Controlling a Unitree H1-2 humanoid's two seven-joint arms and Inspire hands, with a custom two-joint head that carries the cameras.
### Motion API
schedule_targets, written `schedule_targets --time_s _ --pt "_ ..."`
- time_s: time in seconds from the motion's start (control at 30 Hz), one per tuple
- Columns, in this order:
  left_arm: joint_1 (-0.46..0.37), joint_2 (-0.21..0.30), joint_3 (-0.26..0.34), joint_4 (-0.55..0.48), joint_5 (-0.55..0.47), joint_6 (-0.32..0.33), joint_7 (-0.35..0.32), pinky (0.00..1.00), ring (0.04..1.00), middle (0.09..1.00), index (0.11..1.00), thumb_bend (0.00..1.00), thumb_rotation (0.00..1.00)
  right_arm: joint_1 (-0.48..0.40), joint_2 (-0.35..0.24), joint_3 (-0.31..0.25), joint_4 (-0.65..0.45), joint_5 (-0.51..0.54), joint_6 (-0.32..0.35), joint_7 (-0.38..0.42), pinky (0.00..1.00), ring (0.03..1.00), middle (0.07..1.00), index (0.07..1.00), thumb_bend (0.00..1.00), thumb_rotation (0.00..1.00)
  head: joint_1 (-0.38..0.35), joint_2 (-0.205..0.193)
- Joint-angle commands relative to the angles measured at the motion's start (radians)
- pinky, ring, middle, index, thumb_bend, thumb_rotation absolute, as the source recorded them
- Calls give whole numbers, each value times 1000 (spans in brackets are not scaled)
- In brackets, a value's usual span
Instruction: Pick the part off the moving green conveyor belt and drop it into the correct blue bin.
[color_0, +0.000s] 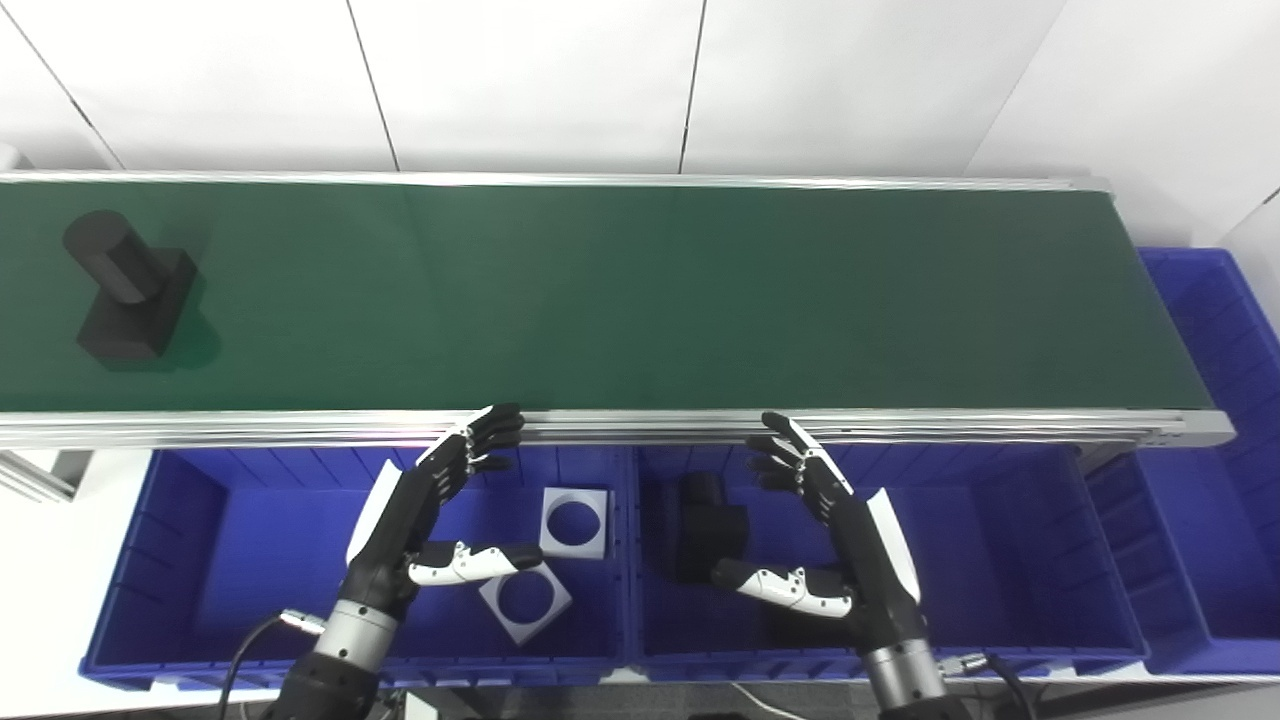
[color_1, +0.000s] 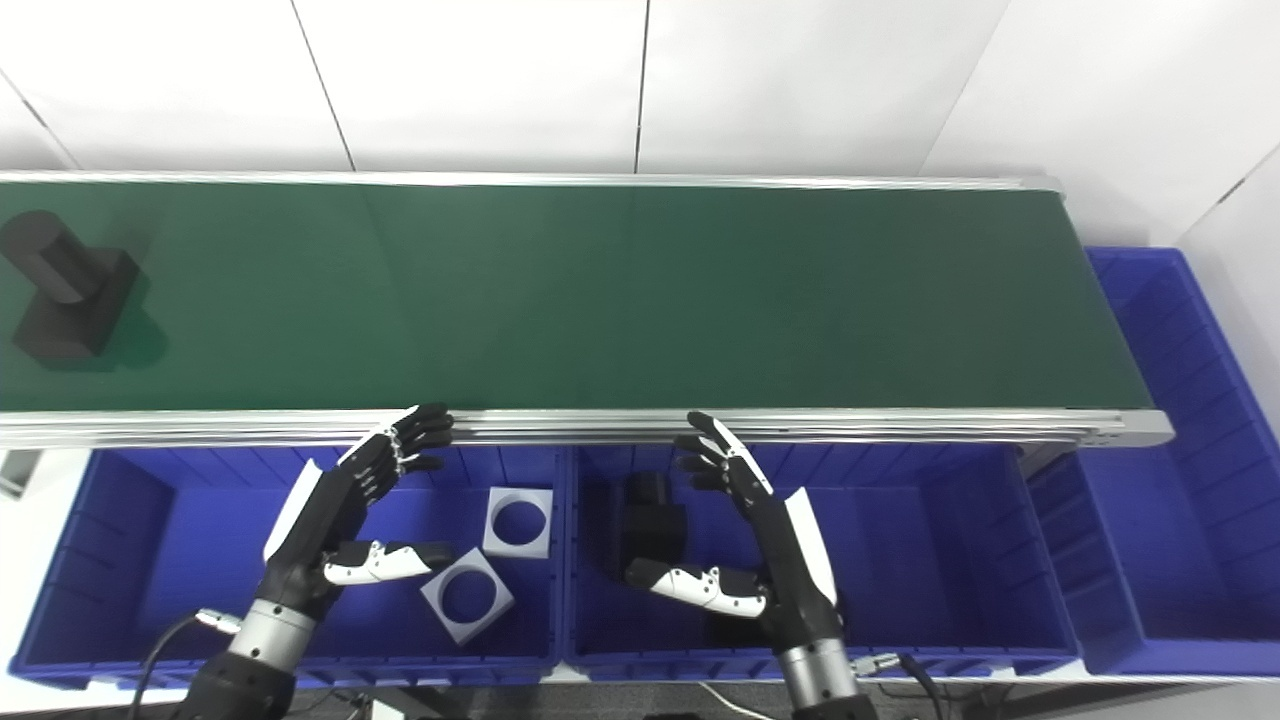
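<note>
item: black part (color_0: 125, 290) — a cylinder on a square block, lying on the green conveyor belt (color_0: 640, 300) at its far left end, well apart from both hands. untouched; nothing grips it.

item: left hand (color_0: 430, 510) — poised over the left blue bin (color_0: 170, 560), fingers (color_0: 490, 430) spread and reaching to the near rail of the belt, thumb out to the side. holds nothing.

item: right hand (color_0: 830, 520) — poised over the middle blue bin (color_0: 1050, 560), fingers (color_0: 785, 450) spread, thumb out toward the left. holds nothing.

item: left blue bin contents — two pale square plates with round holes (color_0: 573, 522), (color_0: 524, 598), lying flat on the bin floor, near each other; whether their corners touch cannot be told.

item: middle blue bin contents — one black part of the same block-and-cylinder kind (color_0: 705, 525), just beside the right hand's thumb, and another dark item partly hidden beneath the thumb, neither in the hand's grasp.

item: third blue bin (color_0: 1220, 400) — at the right end of the belt; no contents visible in the part that shows.

status of task: pick not yet begun for the part now on the belt. judged remaining: wait for the belt to carry the part within reach, close fingers on it, lift, carry, release over a bin. judged destination: the middle blue bin, since it already holds a matching black piece while the left one holds only plates. which way the belt runs cannot be read from these views.
</note>
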Motion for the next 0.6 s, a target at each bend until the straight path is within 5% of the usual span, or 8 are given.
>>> schedule_targets --time_s 0.0,0.1,0.27,0.57 --pt "-16 5 -22 -13 23 -41 39 743 805 833 839 943 415 -3 -11 -10 -11 30 -64 2 730 783 831 912 812 377 50 -16" --pt "-19 0 -60 -2 47 -41 82 737 805 834 833 949 416 -4 -34 -12 -2 39 -74 -11 742 782 827 910 810 387 157 -59" --pt "-31 -4 -133 22 81 -41 167 716 802 828 818 947 379 -6 -78 -7 -7 56 -74 -30 752 786 829 906 810 418 227 -102" --pt "-72 22 -259 63 131 -41 335 688 792 830 816 944 373 -33 -97 -3 -78 62 -74 -33 749 768 808 890 824 409 218 -130"
